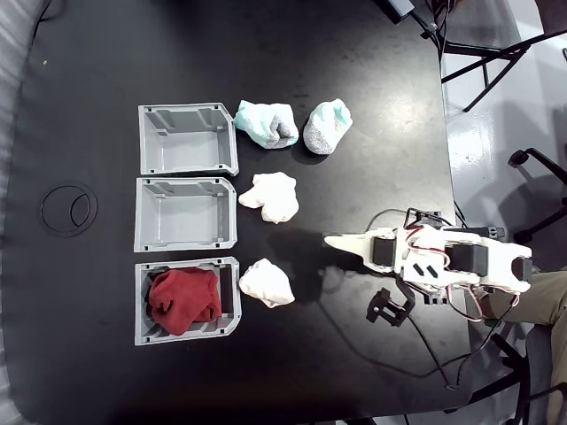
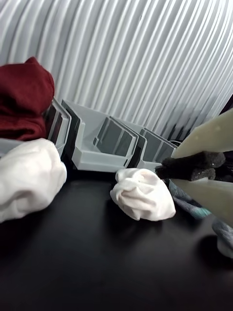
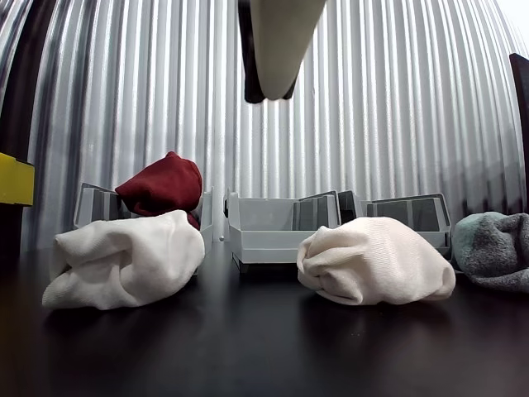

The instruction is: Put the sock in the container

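Fixed view: my fingers (image 1: 341, 243) sit over bare black desk (image 1: 80, 354), right of the three grey bins, tips together, nothing between them. The wrist view shows the same: my two pale fingers (image 2: 206, 160) come in from the right edge, closed on each other with a dark pad between, holding nothing.

The sock (image 1: 327, 126), pale mint-white with a speckled grey end, lies on the desk at upper centre of the fixed view, well apart from my fingers. Just beside it on its left is the aqua sock (image 1: 266, 123), which sits against the right side of the top container (image 1: 187, 139). That container is empty. The middle bin (image 1: 183, 213) is empty too. The bottom bin (image 1: 232, 301) holds a dark red cloth (image 1: 183, 302).

Two white bundles on the desk: one (image 1: 270, 196) right of the middle bin, one (image 1: 265, 283) right of the bottom bin. Both are apart from my fingers.

Wrist view: a white bundle (image 2: 143, 194) sits just left of my fingertips, another (image 2: 26, 182) at the left edge, the red cloth (image 2: 24, 99) above it.

Other view: my fingers (image 3: 277, 45) hang at the top, above the desk, clear of both white bundles (image 3: 376, 260) (image 3: 124, 258). A grey-teal sock (image 3: 494, 251) lies at the right edge; can't tell which sock.
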Controlling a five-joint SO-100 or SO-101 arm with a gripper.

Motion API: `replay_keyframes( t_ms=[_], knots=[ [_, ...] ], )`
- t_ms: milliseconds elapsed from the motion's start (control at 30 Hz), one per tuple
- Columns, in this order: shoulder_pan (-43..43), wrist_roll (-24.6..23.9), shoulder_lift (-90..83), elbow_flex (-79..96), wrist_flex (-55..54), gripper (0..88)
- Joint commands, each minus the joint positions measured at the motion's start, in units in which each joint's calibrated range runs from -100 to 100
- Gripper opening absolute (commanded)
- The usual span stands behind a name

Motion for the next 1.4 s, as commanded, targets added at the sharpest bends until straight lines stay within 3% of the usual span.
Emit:
replay_keyframes(
  t_ms=[0,400,600,1033,1367],
  knots=[
    [0.49,-0.2,0.17,-7.4,5.4,1.3],
    [0.57,-0.2,0.75,-17.86,16.33,1.2],
    [1.12,-0.2,12.55,-26.88,18.47,1.2],
    [15.13,-0.25,51.44,-60.96,23.08,1.2],
    [29.3,-0.25,62.9,-73.14,28.03,1.3]
  ],
)
